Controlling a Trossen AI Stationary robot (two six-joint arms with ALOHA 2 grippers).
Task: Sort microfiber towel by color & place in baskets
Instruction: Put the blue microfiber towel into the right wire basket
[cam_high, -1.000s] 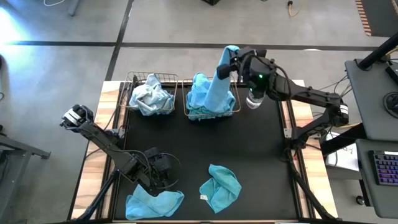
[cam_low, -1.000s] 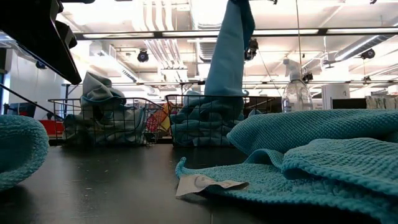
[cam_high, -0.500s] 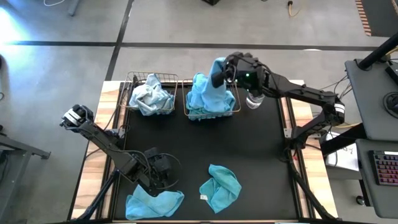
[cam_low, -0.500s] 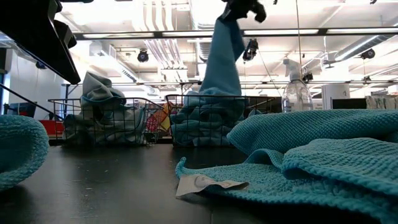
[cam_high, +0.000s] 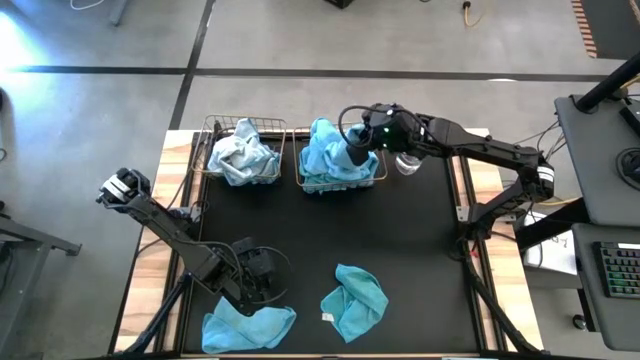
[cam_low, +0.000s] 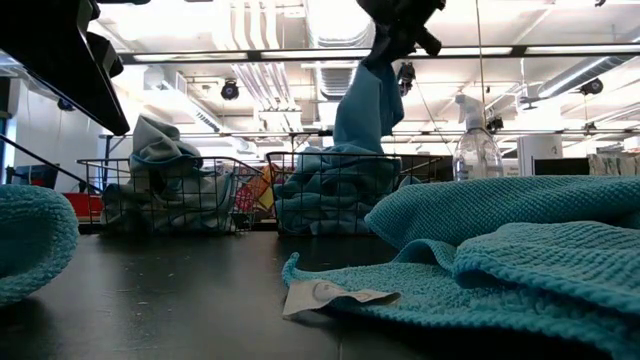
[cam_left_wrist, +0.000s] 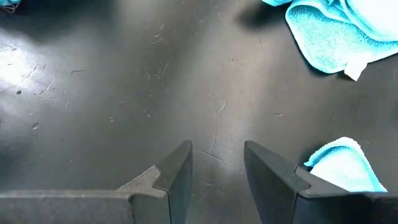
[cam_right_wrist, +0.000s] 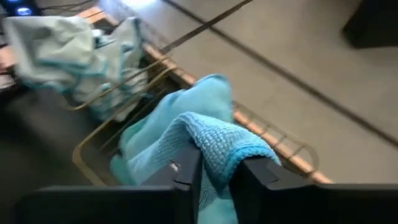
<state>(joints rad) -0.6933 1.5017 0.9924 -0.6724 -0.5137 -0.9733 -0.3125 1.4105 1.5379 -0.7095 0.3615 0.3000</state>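
Right gripper (cam_high: 357, 155), upper centre of the high view, has descended over the right basket (cam_high: 340, 183) since the earlier frame; its fingers (cam_right_wrist: 186, 174) pinch the turquoise towel (cam_right_wrist: 211, 140), whose hanging column is now shorter. Left gripper (cam_left_wrist: 217, 165), lower left, hovers unchanged with jaws apart above bare mat, beside a turquoise towel on the table (cam_high: 248, 327).

Right hand (cam_high: 357, 157) lowered turquoise towel (cam_low: 358, 112) from high above into right basket (cam_high: 340, 183); hanging length shorter.
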